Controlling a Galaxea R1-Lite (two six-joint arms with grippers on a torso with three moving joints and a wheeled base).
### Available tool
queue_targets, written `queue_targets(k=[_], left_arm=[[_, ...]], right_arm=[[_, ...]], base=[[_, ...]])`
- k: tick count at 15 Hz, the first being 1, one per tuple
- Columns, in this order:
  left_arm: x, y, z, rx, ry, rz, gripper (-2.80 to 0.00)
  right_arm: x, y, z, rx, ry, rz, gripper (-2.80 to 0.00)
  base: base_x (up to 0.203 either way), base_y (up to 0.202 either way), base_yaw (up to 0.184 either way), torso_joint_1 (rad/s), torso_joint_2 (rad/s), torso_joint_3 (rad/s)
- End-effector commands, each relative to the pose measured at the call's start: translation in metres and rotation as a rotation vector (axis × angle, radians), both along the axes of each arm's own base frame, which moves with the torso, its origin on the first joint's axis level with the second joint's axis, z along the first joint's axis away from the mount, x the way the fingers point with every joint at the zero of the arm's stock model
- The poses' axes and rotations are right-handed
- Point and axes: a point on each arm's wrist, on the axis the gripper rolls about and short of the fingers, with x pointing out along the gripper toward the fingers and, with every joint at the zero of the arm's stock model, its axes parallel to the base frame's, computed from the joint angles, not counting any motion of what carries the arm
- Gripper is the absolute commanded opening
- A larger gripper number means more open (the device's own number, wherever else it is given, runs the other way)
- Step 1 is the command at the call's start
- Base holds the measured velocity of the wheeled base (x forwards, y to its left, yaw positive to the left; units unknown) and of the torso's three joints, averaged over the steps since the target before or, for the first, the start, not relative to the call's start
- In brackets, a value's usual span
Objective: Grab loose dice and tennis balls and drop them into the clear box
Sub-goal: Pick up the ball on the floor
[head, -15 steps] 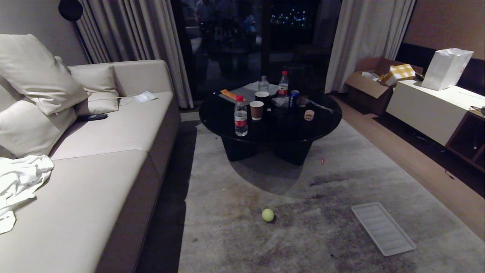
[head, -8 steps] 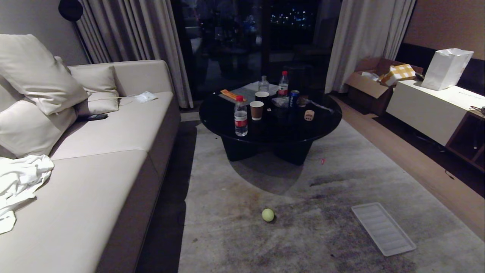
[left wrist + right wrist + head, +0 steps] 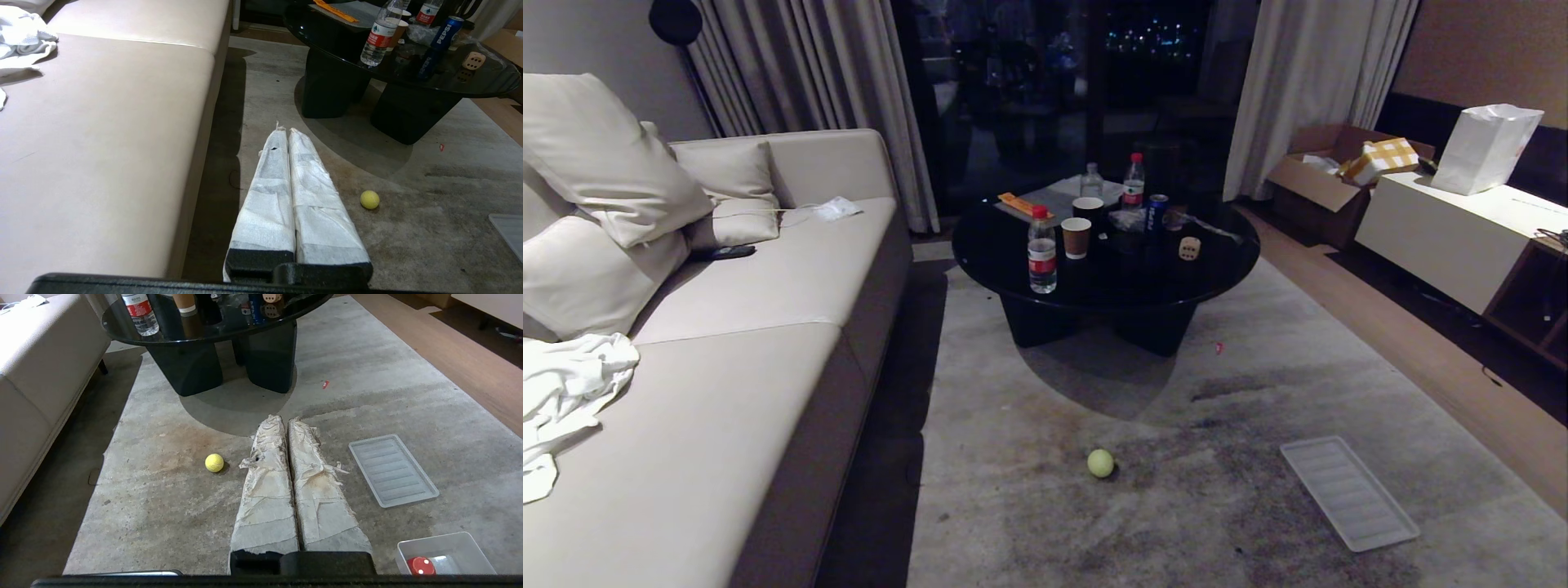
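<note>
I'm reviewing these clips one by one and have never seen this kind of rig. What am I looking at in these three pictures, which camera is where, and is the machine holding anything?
It is a wheeled robot with two arms. The wide picture comes from a camera on its head, looking down at a living room; neither arm shows there. The other two come from cameras on each wrist, looking along the fingers.

The left end effector and right end effector are the pairs of cloth-wrapped fingers. Both are shut and hold nothing.

On the rug lie a tennis ball and a flat ribbed lid. The clear box, seen only from the right wrist, sits on the rug close to the robot, with a red rounded piece inside. A tan die sits on the black round table among bottles, cups and a can. A sofa runs along the left.
</note>
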Motion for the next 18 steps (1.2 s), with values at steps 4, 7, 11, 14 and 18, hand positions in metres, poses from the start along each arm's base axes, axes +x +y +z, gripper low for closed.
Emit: queue_targets(k=[4,7,11,14,18], left_arm=[[0.0001,0.0,-0.0004,-0.002,0.001,0.0,-2.8],[0.0002,0.0,-0.0003,0.006,0.003,-0.001,-2.8],[0.0002,-0.0003,-0.0011,0.082,0.015,-0.012,-2.8],[0.0003,-0.0012,-0.0011,0.159,0.016,-0.054,-2.8],[0.0003,-0.0012,-0.0013,0.155,0.018,-0.051,-2.8]], right_arm=[[0.0001,0.0,0.0,0.001,0.002,0.001,-2.8],[0.0001,0.0,0.0,0.001,0.002,0.001,-2.8],[0.0001,0.0,0.0,0.001,0.002,0.001,-2.8],[0.0001,0.0,0.0,0.001,0.002,0.001,-2.8],[0.0001,0.0,0.0,0.001,0.002,0.001,-2.8]], base=[[0.0,0.0,0.0,0.0,0.0,0.0],[0.0,0.0,0.0,0.0,0.0,0.0],[0.0,0.0,0.0,0.0,0.0,0.0],[0.0,0.0,0.0,0.0,0.0,0.0],[0.0,0.0,0.0,0.0,0.0,0.0]])
